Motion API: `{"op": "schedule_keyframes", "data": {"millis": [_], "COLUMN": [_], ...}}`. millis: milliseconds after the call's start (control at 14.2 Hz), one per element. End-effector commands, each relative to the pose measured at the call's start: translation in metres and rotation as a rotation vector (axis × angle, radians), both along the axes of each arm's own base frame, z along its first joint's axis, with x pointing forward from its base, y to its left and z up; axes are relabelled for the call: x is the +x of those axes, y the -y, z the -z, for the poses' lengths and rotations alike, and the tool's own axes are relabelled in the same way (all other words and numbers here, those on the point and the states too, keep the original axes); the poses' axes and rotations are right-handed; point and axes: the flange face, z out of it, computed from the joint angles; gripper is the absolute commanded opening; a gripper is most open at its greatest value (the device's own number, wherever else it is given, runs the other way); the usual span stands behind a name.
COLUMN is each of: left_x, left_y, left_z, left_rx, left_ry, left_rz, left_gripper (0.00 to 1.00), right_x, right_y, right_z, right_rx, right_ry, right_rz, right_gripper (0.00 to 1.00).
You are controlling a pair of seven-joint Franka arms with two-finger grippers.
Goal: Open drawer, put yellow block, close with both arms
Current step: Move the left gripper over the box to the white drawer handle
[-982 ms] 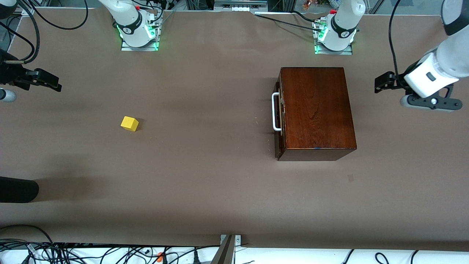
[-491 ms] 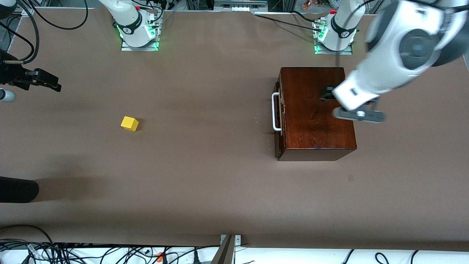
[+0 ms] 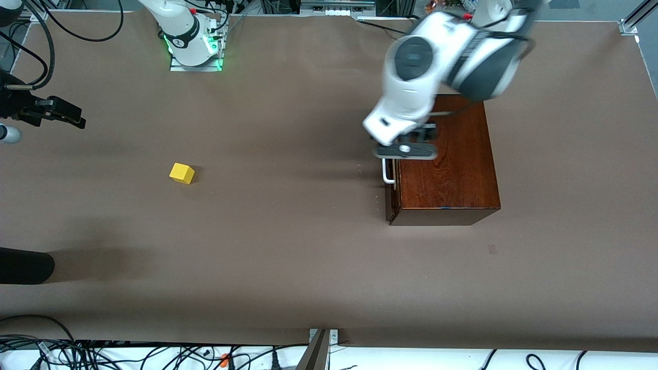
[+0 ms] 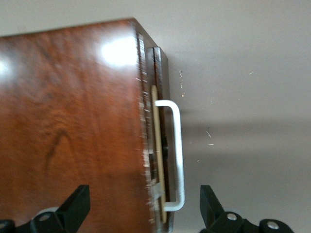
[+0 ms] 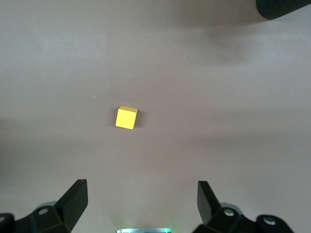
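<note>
The dark mahogany box (image 3: pixel 452 169) stands toward the left arm's end of the table. Its drawer (image 3: pixel 390 198) sits pushed in, and the white bar handle (image 3: pixel 386 176) faces the right arm's end. My left gripper (image 3: pixel 419 136) hovers open and empty over the box's handle end. In the left wrist view the handle (image 4: pixel 178 155) and the box edge (image 4: pixel 73 121) lie between its spread fingers (image 4: pixel 74 208). The yellow block (image 3: pixel 182 173) lies alone on the table toward the right arm's end. My right gripper (image 3: pixel 61 114) waits open above the table, with the block (image 5: pixel 126 118) in its wrist view.
A black rounded object (image 3: pixel 23 265) juts in over the table at the right arm's end, nearer the front camera than the block, and also shows in the right wrist view (image 5: pixel 284 7). Cables (image 3: pixel 128 354) run along the table's near edge. The right arm's green-lit base (image 3: pixel 195 49) stands at the table's back edge.
My left arm has swung in from the left arm's end of the table, across the box top, to above the handle end. The right gripper and the yellow block have not moved.
</note>
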Motion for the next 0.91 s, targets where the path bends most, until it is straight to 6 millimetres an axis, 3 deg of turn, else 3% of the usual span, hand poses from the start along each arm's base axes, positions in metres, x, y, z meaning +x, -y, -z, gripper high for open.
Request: {"op": "schedule_keyframes", "data": {"millis": [0,140,491,842], "left_x": [-0.007,-0.017,-0.017,-0.021], "left_y": [0.028,0.046,0.048,0.051], "left_z": [0.033,0.055,0.091,0.113], "left_rx": [0.046,0.069,0.106,0.078], "left_ry": [0.042,0.054,0.085,0.094], "left_rz": [-0.046,-0.049,-0.035,-0.027], "left_gripper": [1.00,1.00,1.00,1.00], "right_x": [0.001,0.001,0.001,0.001], "right_y": [0.000,0.003,0.004,0.004], "right_z": [-0.004,-0.004,-0.004,-0.004], "right_rx": [0.006,0.006,0.007,0.006], "right_ry": [0.004,0.004,0.005,0.005], "right_rz": [0.008,0.014,0.016,0.016], "right_gripper": [1.00,1.00,1.00,1.00]}}
